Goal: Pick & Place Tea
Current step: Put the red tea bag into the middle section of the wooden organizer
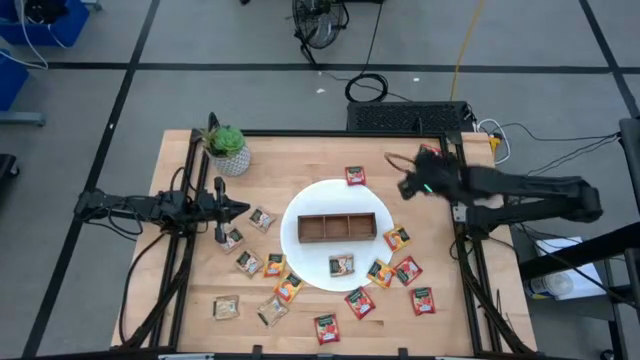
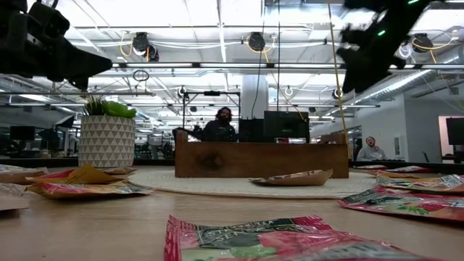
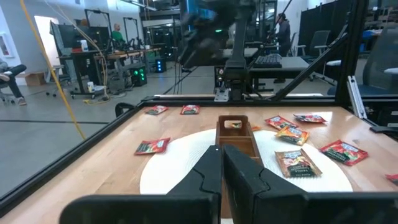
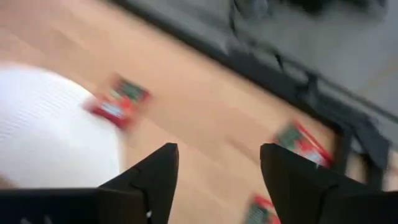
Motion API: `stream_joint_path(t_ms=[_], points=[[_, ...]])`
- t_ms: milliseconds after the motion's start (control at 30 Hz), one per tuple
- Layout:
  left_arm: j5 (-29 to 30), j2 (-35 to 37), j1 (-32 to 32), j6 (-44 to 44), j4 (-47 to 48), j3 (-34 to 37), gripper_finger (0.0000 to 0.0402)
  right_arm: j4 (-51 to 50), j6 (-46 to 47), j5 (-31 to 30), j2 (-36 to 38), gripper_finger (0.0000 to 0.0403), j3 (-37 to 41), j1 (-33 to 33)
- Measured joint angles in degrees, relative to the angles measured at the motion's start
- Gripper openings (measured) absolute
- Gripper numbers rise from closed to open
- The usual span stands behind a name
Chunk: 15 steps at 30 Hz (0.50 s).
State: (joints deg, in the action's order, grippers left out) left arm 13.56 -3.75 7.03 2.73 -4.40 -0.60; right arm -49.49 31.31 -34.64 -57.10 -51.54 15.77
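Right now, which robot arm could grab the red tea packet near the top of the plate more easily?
The right one, probably. The right gripper is open and hangs close to that red sachet. The left gripper is shut and sits across the white plate, farther away.

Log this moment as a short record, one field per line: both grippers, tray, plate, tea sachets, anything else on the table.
left gripper: the left gripper is shut, empty, over the table's left side
right gripper: the right gripper is open, empty, raised above the table right of the plate
tray: the wooden tray sits on the plate, three compartments; contents cannot be judged
plate: the white plate lies mid-table
tea: the tea sachets are scattered around the plate, one on it in front of the tray
other: the potted plant stands at the far left corner
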Motion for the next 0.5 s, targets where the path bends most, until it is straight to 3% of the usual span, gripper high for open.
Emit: stream_joint_path(t_ms=[133, 200, 333, 500], points=[[0.0, 0.0, 0.0, 0.0, 0.0, 0.0, 0.0021, -0.5, -9.6, 18.1, -9.2, 0.0224, -5.3, 18.7], [0.0, 0.0, 0.0, 0.0, 0.0, 0.0, 0.0021, -0.8, -12.7, 24.1, -13.9, 0.0224, -6.1, 26.8], [0.0, 0.0, 0.0, 0.0, 0.0, 0.0, 0.0021, -0.5, -17.0, 27.3, -21.4, 0.0223, -6.4, 39.6], [0.0, 0.0, 0.0, 0.0, -0.1, 0.0, 0.0021, 4.2, -18.7, 30.0, -28.4, 0.0228, -6.6, 45.5]])
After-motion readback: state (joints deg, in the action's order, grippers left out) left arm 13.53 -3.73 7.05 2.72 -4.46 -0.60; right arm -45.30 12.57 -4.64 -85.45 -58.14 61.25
